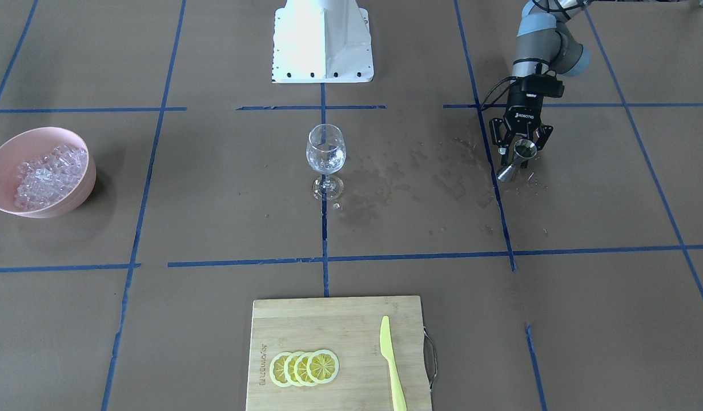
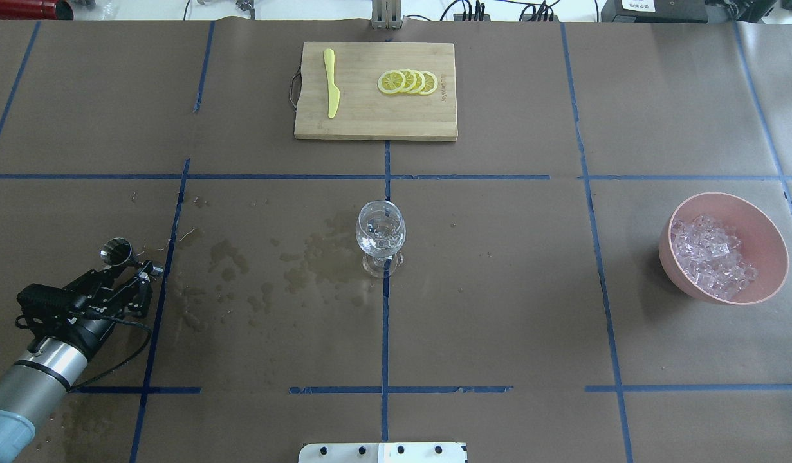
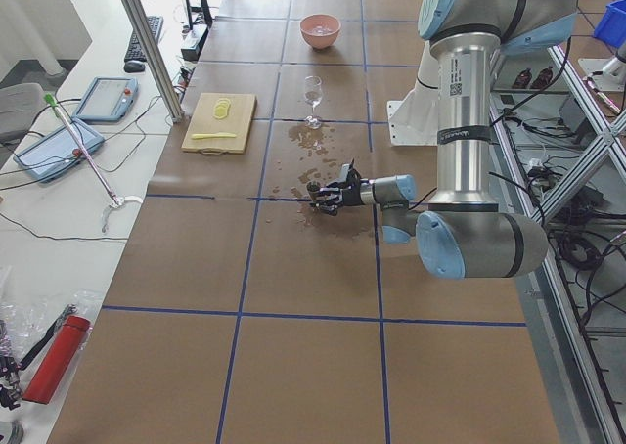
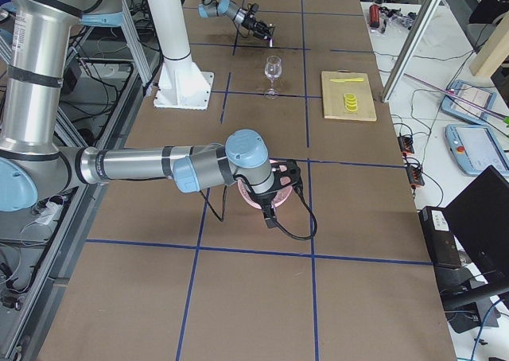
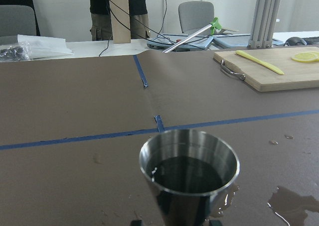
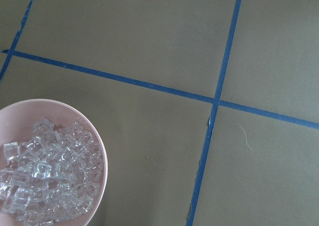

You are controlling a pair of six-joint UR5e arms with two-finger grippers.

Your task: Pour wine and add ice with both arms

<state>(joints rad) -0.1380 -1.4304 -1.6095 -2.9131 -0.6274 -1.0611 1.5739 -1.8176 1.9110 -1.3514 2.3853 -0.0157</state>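
My left gripper (image 1: pixel 519 153) is part open around a steel jigger (image 1: pixel 517 160), low over the table at my left side; it also shows in the overhead view (image 2: pixel 127 265). In the left wrist view the jigger's cup (image 5: pixel 189 172) holds the wine (image 5: pixel 187 175), dark against the steel. A clear stemmed wine glass (image 1: pixel 326 153) stands at the table's centre (image 2: pixel 381 233) with a little clear liquid in it. The ice (image 1: pixel 47 176) is heaped in a pink bowl (image 2: pixel 765 283) at my right. My right gripper (image 4: pixel 280 184) shows only in the exterior right view, above the bowl; it is open.
Wet stains (image 2: pixel 305 267) spread over the brown paper between the jigger and the glass. A wooden cutting board (image 2: pixel 370 122) with lemon slices (image 2: pixel 407 81) and a yellow knife (image 2: pixel 331 82) lies at the far edge. The white pedestal (image 1: pixel 322 40) stands behind the glass.
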